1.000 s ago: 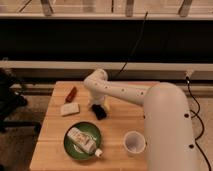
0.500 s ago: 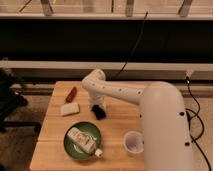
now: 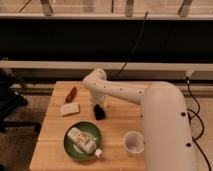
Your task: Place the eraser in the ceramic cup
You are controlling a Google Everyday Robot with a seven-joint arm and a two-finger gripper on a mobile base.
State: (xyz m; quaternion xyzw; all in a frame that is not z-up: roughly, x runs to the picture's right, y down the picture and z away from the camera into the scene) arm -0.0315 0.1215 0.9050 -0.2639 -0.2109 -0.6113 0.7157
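My gripper (image 3: 99,112) hangs from the white arm at the middle of the wooden table (image 3: 117,117), low over its surface. It is a dark shape, and I cannot make out the eraser apart from it; the eraser is hidden at or under the gripper. The ceramic cup (image 3: 133,141) is small, white and upright near the table's front right, well apart from the gripper, to its right and nearer the front edge.
A green plate (image 3: 71,148) with a white bottle (image 3: 83,141) lying on it sits at the front, left of the cup. A cream-white flat block (image 3: 70,109) lies left of the gripper. A small reddish-brown piece (image 3: 71,93) lies behind the block.
The gripper has closed and stayed in the same place. The cup, plate and blocks have not moved.
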